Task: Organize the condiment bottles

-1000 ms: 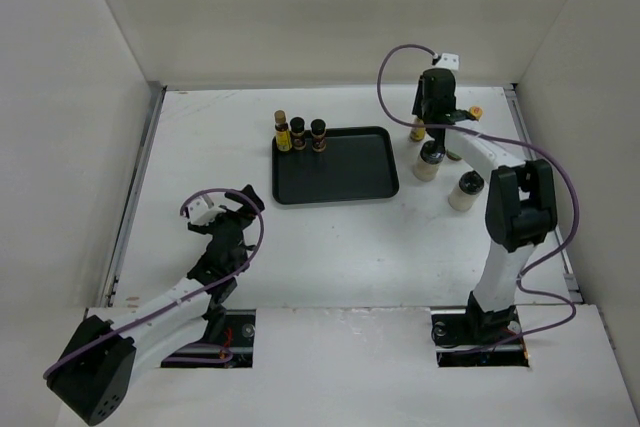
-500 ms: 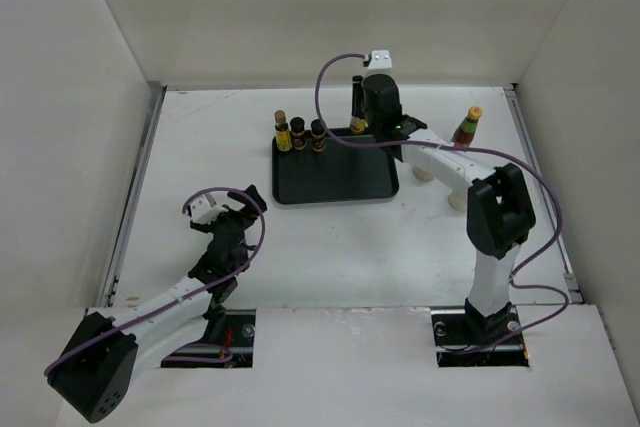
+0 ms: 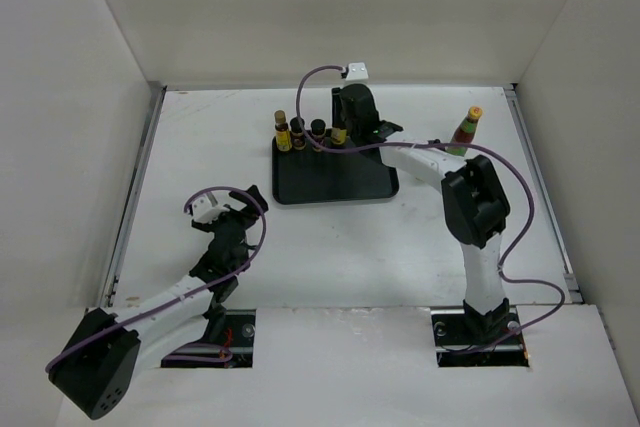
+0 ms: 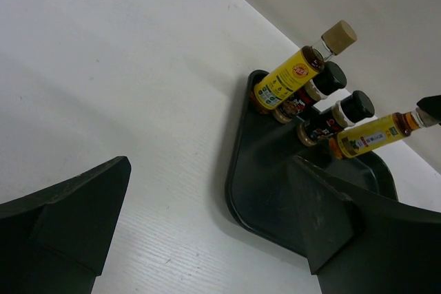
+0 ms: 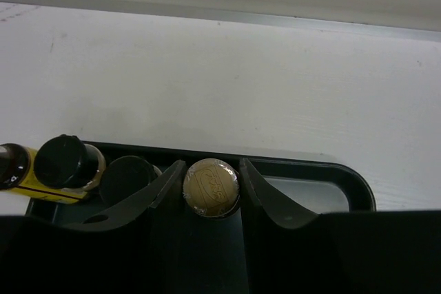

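While the left gripper (image 4: pixel 207 170) hangs low over the table (image 3: pixel 200 147) with its jaws spread wide and nothing between them, the right gripper (image 5: pixel 211 164) does the work: its two fingers (image 5: pixel 157 196) are closed on the neck of a slim brown bottle (image 4: pixel 368 135) with a yellow label. In the right wrist view the bottle's round tan cap sits squarely between them.

The bottle is at the far edge of the black tray (image 3: pixel 340 182), just beside a row of three bottles (image 3: pixel 298 133) that stand upright along that edge. It is at the open end of the row, next to a black-capped one. Whether its base touches the tray floor cannot be told; in the left wrist view it looks very near or just down.

The step in hand appears to be setting this fourth bottle into line. The next move probably calls for a short, straight descent until the base rests flat. The jaws would then open only slightly and lift straight up, since the neighbouring bottle stands close and a sideways brush could topple the row. A red bottle (image 3: pixel 465 128) waits on the table, well apart to the right.
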Robot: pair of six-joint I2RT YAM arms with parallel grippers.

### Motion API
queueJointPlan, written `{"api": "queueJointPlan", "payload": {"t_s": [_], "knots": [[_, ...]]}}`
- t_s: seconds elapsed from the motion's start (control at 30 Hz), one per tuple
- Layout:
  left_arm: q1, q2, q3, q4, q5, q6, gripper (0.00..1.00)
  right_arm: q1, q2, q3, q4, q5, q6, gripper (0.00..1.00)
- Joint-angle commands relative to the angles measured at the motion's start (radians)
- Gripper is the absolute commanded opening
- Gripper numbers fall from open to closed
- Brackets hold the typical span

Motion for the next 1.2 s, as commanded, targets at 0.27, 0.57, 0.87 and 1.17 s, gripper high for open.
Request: {"api": "queueJointPlan", "payload": {"t_s": [0.27,0.57,0.87,1.17], "knots": [[0.007,0.004,-0.005,0.053,0.019,-0.012,1.00,0.047,0.041,0.076,0.108,-0.007,0.043,0.41],[0.007,0.027,0.003,0.053,0.021,-0.013,1.00,0.047,-0.031,0.059,0.108,-0.008,0.036,0.73],[0.006,0.007,-0.002,0.053,0.021,-0.013,1.00,-0.039,-0.319,-0.168,0.092,0.008,0.032,0.80],[-0.005,0.015,-0.002,0.059,0.019,-0.013,1.00,-0.206,-0.606,-0.579,0.000,0.192,0.056,0.94]]}}
